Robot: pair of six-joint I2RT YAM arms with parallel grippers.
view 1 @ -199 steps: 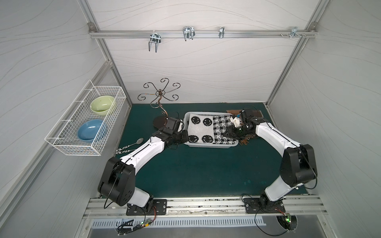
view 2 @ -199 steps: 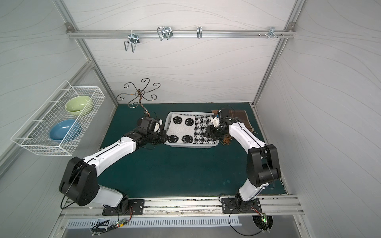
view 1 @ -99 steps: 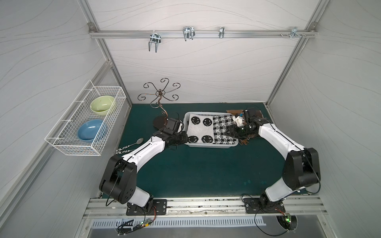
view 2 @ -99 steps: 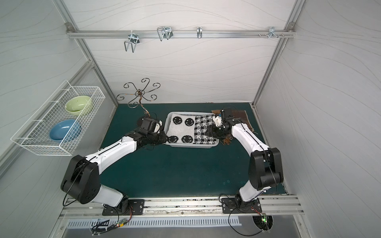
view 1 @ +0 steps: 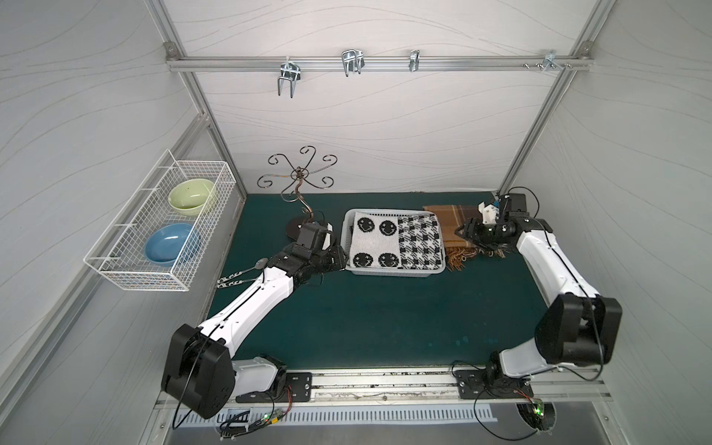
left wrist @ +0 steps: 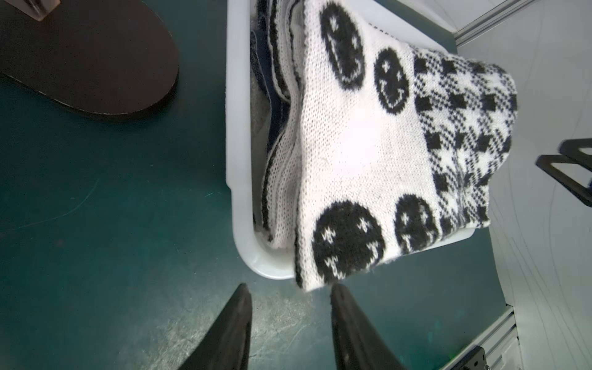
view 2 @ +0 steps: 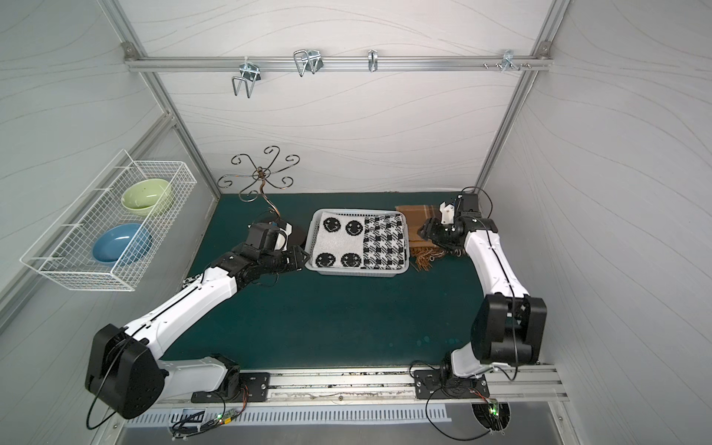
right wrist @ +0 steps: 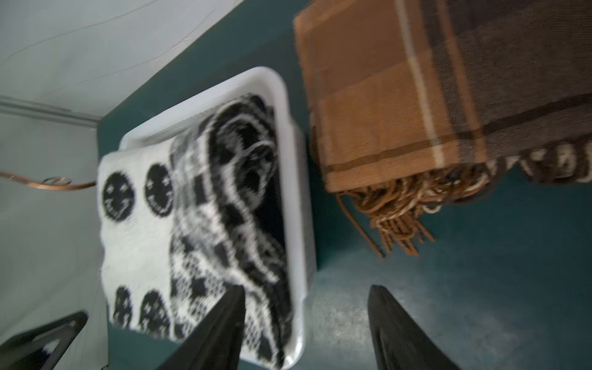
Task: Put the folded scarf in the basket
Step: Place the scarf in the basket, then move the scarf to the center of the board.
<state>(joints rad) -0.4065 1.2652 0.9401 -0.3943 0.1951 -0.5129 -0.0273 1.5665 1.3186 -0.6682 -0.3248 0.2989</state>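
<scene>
The scarf (view 1: 397, 240) lies in the basket (view 1: 385, 273) at mid-frame, my left end effector (left wrist: 290, 286) and right end effector (right wrist: 306, 288) both apart and empty; it looks soft, light and floppy, best pinched at its thick folded edge.

open mat (view 1: 385, 319) before basket (view 1: 389, 274), brown scarf (view 1: 450, 221) just beside

Bright even light; right wrist view blurs the scarf (right wrist: 137, 243).

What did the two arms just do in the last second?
The left claw opened at the edge of the basket, apparently releasing the black-and-white scarf. The right claw pulled back from the basket toward the brown scarf, open. Scarf and basket stayed put.
</scene>
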